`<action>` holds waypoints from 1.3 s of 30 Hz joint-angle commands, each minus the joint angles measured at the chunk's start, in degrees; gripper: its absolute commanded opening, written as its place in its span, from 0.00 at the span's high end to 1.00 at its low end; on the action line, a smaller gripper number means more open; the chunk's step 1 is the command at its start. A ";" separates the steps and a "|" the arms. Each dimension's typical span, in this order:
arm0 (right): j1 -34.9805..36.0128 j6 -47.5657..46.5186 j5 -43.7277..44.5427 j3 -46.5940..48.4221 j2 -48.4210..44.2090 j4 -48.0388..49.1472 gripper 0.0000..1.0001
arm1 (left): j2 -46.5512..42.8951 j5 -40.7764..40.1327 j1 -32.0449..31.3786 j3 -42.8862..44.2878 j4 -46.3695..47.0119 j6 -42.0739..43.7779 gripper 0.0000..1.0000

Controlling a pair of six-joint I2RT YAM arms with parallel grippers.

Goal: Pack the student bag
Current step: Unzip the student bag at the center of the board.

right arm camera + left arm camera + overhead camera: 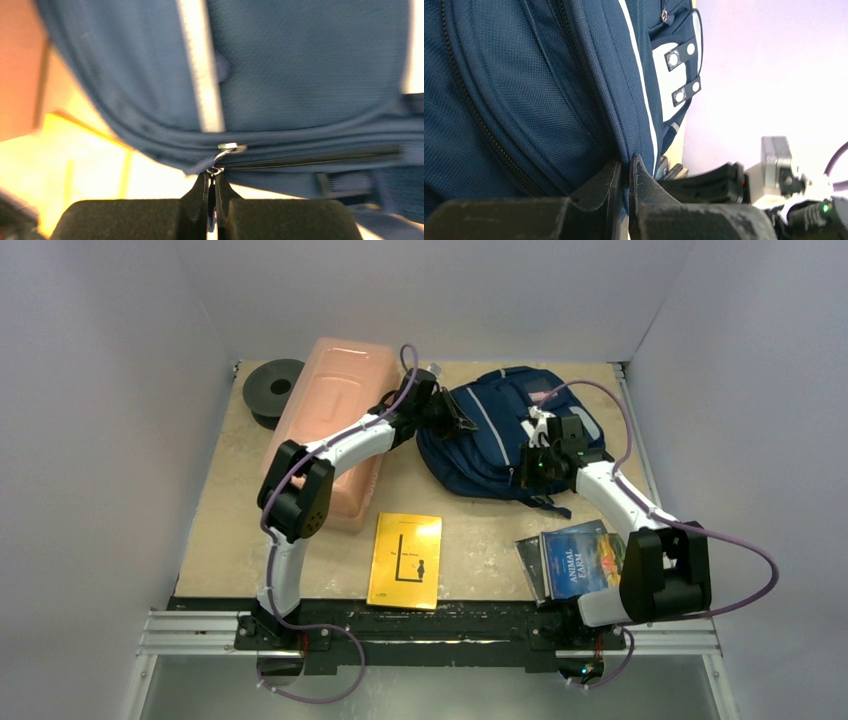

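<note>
The navy student bag (490, 435) with grey stripes lies at the back right of the table. My left gripper (462, 420) is at its left edge, shut on a fold of the bag's fabric (626, 150). My right gripper (533, 462) is at the bag's front right, shut on the zipper pull (216, 172) of a zip whose metal slider (231, 147) shows just above the jaws. A yellow book (405, 560) lies in front of the bag. A blue "Animal Farm" book (578, 560) lies on other books at the right.
A long pink translucent box (335, 405) lies left of the bag, under my left arm. A black spool (273, 390) stands at the back left. White walls close in the table on three sides.
</note>
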 commanded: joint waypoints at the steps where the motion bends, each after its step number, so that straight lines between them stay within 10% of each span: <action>1: 6.48 19.68 -18.40 -3.59 -3.27 3.60 1.00 | -0.66 -3.66 -0.08 1.39 12.62 -3.41 1.00; 5: 6.83 29.98 -26.47 -10.25 -3.69 17.40 1.00 | -0.93 -5.07 -1.03 0.98 12.17 -1.94 1.00; 9: 5.98 24.47 -18.11 -6.70 0.51 9.31 0.93 | -2.08 -3.41 -1.62 0.50 9.62 2.23 0.98; 14: 3.24 20.20 -7.67 -8.48 -7.12 5.56 0.38 | -8.34 -3.67 -1.91 -2.63 -0.98 11.20 0.61; 19: -9.07 21.24 -10.22 -11.59 -13.11 3.35 0.20 | -14.62 -3.74 -2.33 -1.01 -16.12 21.58 0.43; 31: -14.41 30.72 1.61 -16.05 -9.01 5.68 0.18 | -15.71 -11.64 -17.69 -5.86 -25.53 36.75 0.44; 39: -14.68 27.44 5.41 -14.11 -8.28 5.12 0.18 | -9.42 -12.58 -18.97 -5.24 -23.65 24.67 0.49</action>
